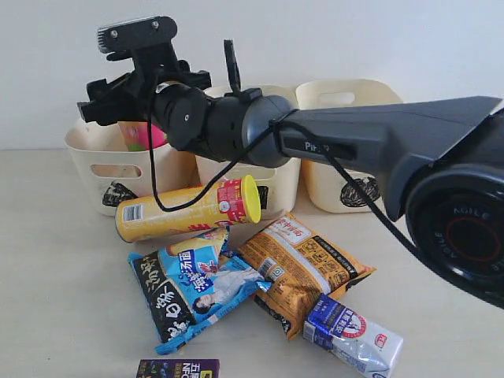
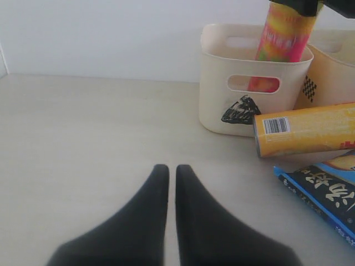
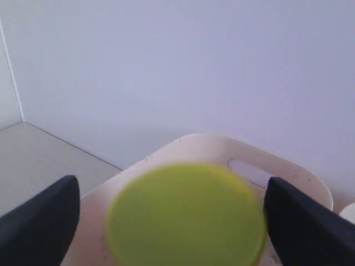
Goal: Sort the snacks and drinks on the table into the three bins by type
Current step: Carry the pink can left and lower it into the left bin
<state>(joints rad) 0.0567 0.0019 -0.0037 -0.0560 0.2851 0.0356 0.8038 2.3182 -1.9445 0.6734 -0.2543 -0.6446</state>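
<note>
Right tool (image 3: 172,185) gapes around the pink tube (image 1: 142,135), gripping nothing; it stands in the left bin (image 1: 94,169) at the back edge of the table (image 1: 47,299). Left tool (image 2: 167,172) closed, empty. A crooked retreat could snag the lid (image 3: 186,213) and topple it.

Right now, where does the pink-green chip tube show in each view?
Exterior view: pink-green chip tube at upper left, inside the leftmost bin.
Left wrist view: the tube standing in that bin.
Right wrist view: only its yellow-green lid, inside the right pincer.
Shared landmark: the cream bin's rim.
</note>
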